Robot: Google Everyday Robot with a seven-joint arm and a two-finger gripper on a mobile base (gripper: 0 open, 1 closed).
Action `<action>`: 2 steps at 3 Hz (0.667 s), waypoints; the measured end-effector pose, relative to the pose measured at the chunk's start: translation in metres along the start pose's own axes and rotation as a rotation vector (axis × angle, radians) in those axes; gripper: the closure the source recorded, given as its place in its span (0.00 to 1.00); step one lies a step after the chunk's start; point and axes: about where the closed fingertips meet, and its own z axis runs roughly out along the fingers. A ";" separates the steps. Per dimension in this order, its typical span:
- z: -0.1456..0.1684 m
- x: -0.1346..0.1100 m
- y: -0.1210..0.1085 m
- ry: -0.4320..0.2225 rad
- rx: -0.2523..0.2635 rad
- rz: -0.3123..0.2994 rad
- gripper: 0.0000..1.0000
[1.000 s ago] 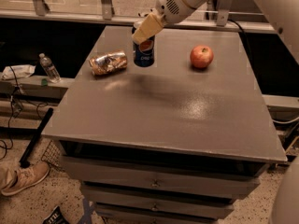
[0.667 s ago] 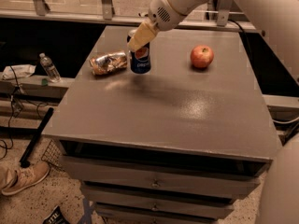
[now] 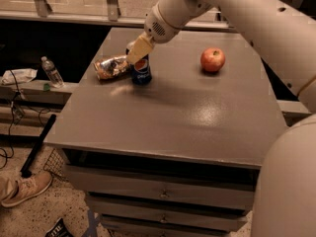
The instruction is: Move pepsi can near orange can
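Observation:
The pepsi can (image 3: 141,71), dark blue with a round logo, stands upright on the grey table (image 3: 173,112) near its far left. The dented orange can (image 3: 111,66) lies on its side just left of it, close or touching. My gripper (image 3: 138,50) reaches in from the upper right on the white arm and sits around the top of the pepsi can; its tan fingers (image 3: 139,49) cover the can's upper part.
A red apple (image 3: 213,59) sits at the far right of the table. A clear water bottle (image 3: 51,71) stands on a low ledge to the left. Drawers (image 3: 163,194) are below the table front. A shoe (image 3: 24,187) and cables lie on the floor at left.
The gripper and the pepsi can have moved left, closer to the orange can. The apple has not moved.

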 end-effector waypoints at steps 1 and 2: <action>0.008 0.001 0.001 -0.013 -0.017 0.010 1.00; 0.010 0.001 0.002 -0.012 -0.020 0.009 0.75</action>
